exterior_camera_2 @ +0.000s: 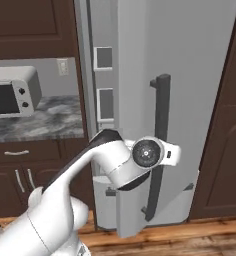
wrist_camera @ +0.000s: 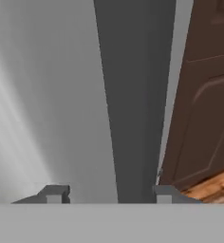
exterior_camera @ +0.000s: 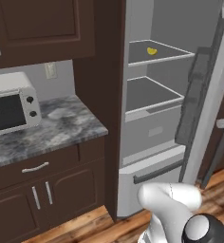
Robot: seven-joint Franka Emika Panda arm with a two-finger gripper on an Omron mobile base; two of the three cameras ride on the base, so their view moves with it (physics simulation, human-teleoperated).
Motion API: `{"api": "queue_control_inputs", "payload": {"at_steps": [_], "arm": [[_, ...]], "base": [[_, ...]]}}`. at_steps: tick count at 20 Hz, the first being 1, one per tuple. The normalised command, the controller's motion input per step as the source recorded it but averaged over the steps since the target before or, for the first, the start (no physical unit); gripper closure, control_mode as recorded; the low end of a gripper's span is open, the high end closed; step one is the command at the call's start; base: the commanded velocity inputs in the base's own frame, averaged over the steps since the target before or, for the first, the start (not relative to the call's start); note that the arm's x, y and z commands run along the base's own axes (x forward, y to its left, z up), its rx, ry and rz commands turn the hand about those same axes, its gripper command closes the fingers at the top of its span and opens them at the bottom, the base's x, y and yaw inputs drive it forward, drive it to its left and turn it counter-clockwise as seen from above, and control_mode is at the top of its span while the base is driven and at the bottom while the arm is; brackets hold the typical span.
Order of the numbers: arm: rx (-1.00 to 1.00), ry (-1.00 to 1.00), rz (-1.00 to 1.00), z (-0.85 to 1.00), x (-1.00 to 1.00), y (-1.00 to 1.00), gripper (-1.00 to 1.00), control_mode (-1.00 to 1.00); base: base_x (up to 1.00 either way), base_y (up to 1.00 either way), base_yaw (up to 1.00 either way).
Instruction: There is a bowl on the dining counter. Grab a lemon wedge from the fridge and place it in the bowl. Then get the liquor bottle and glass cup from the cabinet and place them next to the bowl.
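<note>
The fridge was swung open, its handle straddled by the pincer, jaws apart; the lemon wedge was left unpicked.

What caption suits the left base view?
Tall silver-grey fridge with door open, small yellow lemon wedge on its top shelf.

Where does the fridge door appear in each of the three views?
Left base view: the door stands at the right edge, swung open, with its inner side showing.
Right base view: the door is in the centre, with its pale outer face showing.
Hand view: the door is the pale surface on the left.
Shared landmark: the dark handle on the door, central in the hand view.
</note>
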Motion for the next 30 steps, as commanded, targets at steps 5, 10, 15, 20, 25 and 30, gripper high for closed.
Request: {"api": "queue_control_inputs", "payload": {"at_steps": [5, 10, 15, 20, 25, 30], "arm": [[0.0, 0.0, 0.0, 0.52, -1.0, 0.44, -1.0, -1.0], [-0.01, 0.02, 0.0, 0.47, -0.86, 0.95, -1.0, -1.0], [-0.04, 0.14, 0.0, 0.28, -0.17, 0.99, -1.0, -1.0], [0.0, 0.17, 0.0, 0.06, 0.65, 0.39, -1.0, -1.0], [-0.01, 0.01, 0.0, 0.0, 0.99, -0.1, -1.0, -1.0], [-0.04, 0.0, 0.0, 0.0, 1.0, -0.23, -1.0, -1.0]], "base": [[0.0, 0.0, 0.0], [0.0, 0.0, 0.0], [0.0, 0.0, 0.0], [0.0, 0.0, 0.0], [0.0, 0.0, 0.0], [0.0, 0.0, 0.0]]}}
